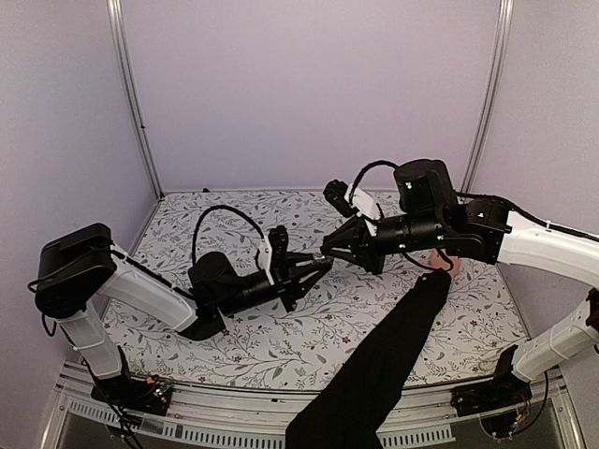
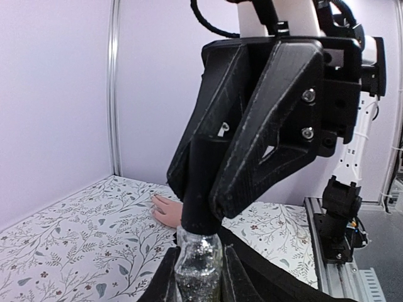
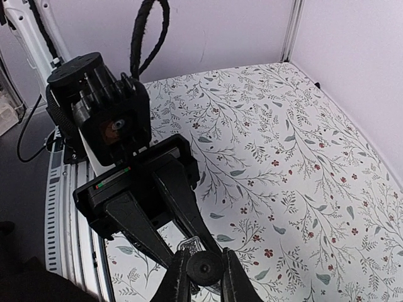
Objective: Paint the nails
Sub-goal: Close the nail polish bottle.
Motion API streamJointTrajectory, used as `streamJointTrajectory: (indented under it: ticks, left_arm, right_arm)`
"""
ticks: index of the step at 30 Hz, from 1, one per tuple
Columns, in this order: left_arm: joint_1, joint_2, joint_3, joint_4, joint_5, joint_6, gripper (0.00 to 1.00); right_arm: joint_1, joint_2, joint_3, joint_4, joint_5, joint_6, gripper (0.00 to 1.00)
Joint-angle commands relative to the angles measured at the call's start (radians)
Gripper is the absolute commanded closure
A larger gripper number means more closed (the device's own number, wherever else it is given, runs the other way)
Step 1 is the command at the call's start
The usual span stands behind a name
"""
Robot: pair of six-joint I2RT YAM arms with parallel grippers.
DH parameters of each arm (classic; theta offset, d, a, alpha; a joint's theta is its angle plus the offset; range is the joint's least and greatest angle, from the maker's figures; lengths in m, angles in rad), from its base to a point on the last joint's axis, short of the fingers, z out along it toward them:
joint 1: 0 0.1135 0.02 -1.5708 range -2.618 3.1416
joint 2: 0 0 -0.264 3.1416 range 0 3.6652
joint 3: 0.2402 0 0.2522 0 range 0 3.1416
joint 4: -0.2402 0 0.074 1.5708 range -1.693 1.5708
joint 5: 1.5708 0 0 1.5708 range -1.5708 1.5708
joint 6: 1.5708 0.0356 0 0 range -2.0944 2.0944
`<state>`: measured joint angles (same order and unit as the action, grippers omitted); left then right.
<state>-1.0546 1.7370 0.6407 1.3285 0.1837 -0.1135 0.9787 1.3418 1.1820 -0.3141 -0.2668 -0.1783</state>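
My left gripper (image 1: 316, 267) is shut on a small clear bottle of glittery polish (image 2: 198, 264), held above the table. My right gripper (image 1: 330, 250) meets it end to end and is shut on the bottle's black cap (image 3: 204, 268). In the left wrist view the cap shows between the right gripper's fingers. A bare light-skinned hand (image 2: 166, 210) lies flat on the table behind the bottle, with a long black sleeve (image 1: 393, 360). In the top view the hand (image 1: 440, 259) is mostly hidden under my right arm. Its nails are too small to make out.
The table has a floral-patterned cover (image 1: 309, 323) and pale lavender walls on three sides. Metal corner posts (image 1: 136, 98) stand at the back. The black sleeve runs from the hand to the near table edge, between the two arm bases.
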Motion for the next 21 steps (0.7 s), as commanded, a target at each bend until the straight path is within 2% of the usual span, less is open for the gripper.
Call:
streamJointTrajectory:
  ticks: [1,4,10,15,20,21]
  left_arm:
    - [-0.016,-0.046,0.067,0.074,-0.071,0.029,1.0]
    - [-0.015,-0.041,0.068,0.086,-0.049,0.017,1.0]
    - [-0.01,-0.042,0.069,0.089,0.051,-0.001,1.0]
    - [-0.001,-0.047,0.07,0.095,0.132,-0.032,1.0]
    - [0.029,-0.058,0.079,0.09,0.324,-0.078,1.0]
    - [0.035,-0.058,0.086,0.088,0.401,-0.088,1.0]
  right_arm:
    - [0.016,0.039,0.023,-0.086,0.039,0.057,0.98]
    - [0.016,0.035,0.03,-0.08,0.031,0.058,0.88]
    - [0.015,0.013,0.039,-0.063,0.018,0.046,0.54]
    - [0.015,-0.045,0.013,-0.039,-0.017,0.019,0.39]
    - [0.014,-0.113,-0.036,-0.009,-0.091,-0.01,0.27]
    - [0.014,-0.127,-0.046,-0.003,-0.11,-0.015,0.22]
